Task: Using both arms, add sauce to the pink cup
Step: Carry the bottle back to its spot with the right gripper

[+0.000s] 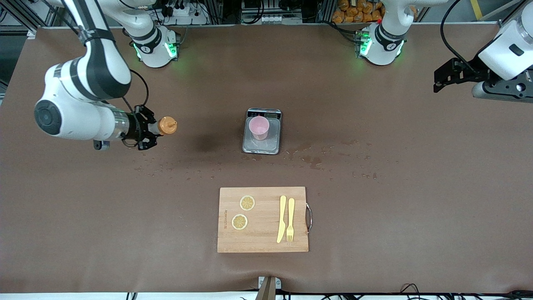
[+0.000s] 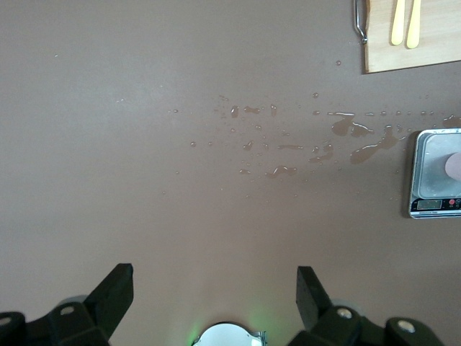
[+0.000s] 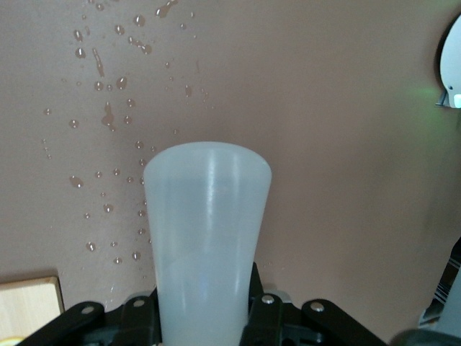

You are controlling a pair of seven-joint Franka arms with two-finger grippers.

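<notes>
The right gripper (image 1: 146, 127) pinches the see-through plastic sauce bottle with the orange cap (image 1: 166, 125), up over the table toward the right arm's end. The small pink cup (image 1: 259, 127) sits on the grey scale (image 1: 261, 143). The left gripper (image 2: 215, 297) waits, spread wide. Bring the bottle away from the cup, then set it down upright.

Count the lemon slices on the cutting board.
2. Both lemon slices lie on the cutting board, toward the right arm's end: one farther from the front camera, one nearer. None appears hidden.
</notes>
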